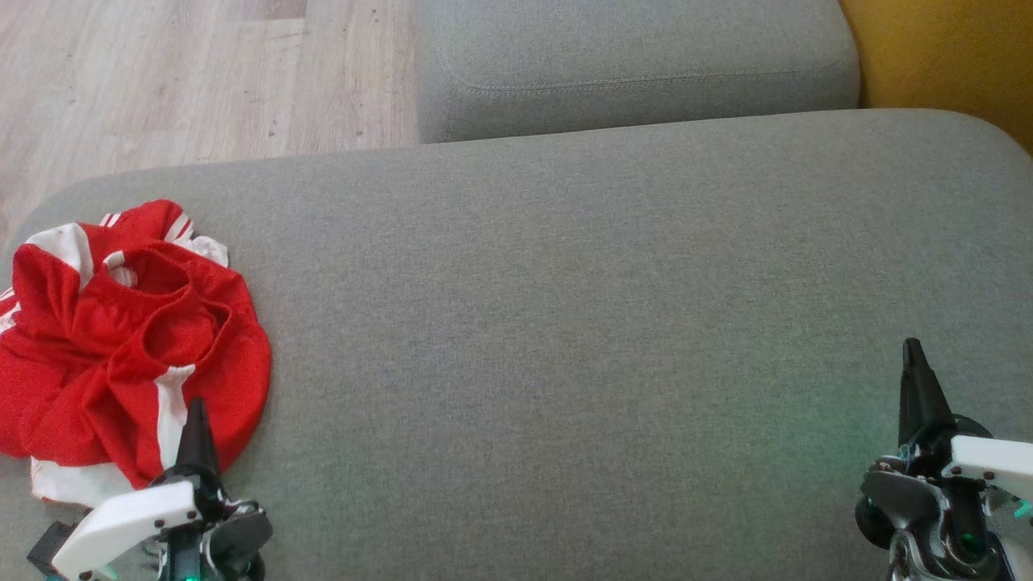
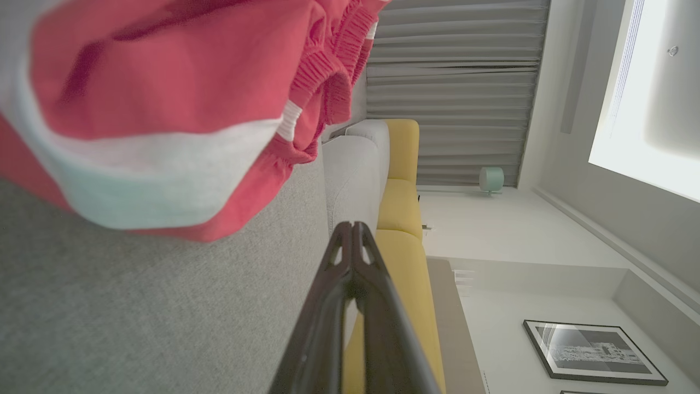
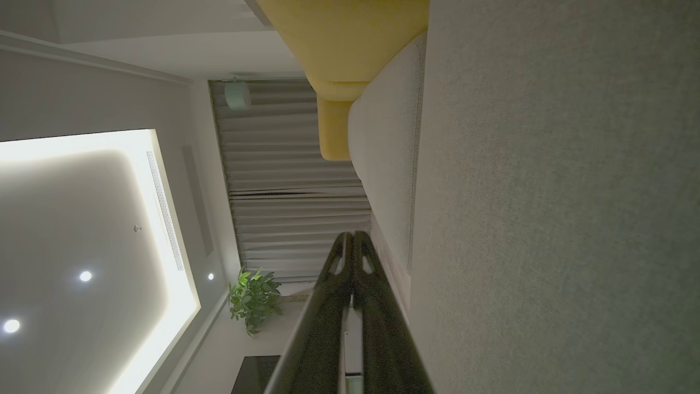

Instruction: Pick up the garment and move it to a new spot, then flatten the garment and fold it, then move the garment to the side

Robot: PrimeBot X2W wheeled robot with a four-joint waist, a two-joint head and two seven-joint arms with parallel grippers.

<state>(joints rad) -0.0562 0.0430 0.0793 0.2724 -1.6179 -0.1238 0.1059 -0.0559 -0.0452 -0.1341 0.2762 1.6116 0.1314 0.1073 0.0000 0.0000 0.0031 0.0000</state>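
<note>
a broad grey sofa cushion (image 1: 565,323) is the work surface. a second grey cushion (image 1: 629,64) lies beyond it at the top of the frame, with pale wood floor (image 1: 161,81) in the upper left and a yellow cushion (image 1: 952,48) in the upper right corner.

the red and white shorts (image 1: 121,339) lie crumpled at the left of the frame, close to the cushion's rounded left edge. they form a heap with no clear long axis, elastic waistband up.

the left end effector (image 1: 196,411) sits at the lower left, fingers pressed together and empty. its tip overlaps the heap's lower edge, though i cannot tell whether it touches. the shorts lie up-frame and slightly left of it.

the right end effector (image 1: 913,355), likewise closed and empty, is at the lower right, well apart from the shorts, so the left arm is plainly nearer. bare cushion across the centre and right leaves open room for a new spot.
</note>
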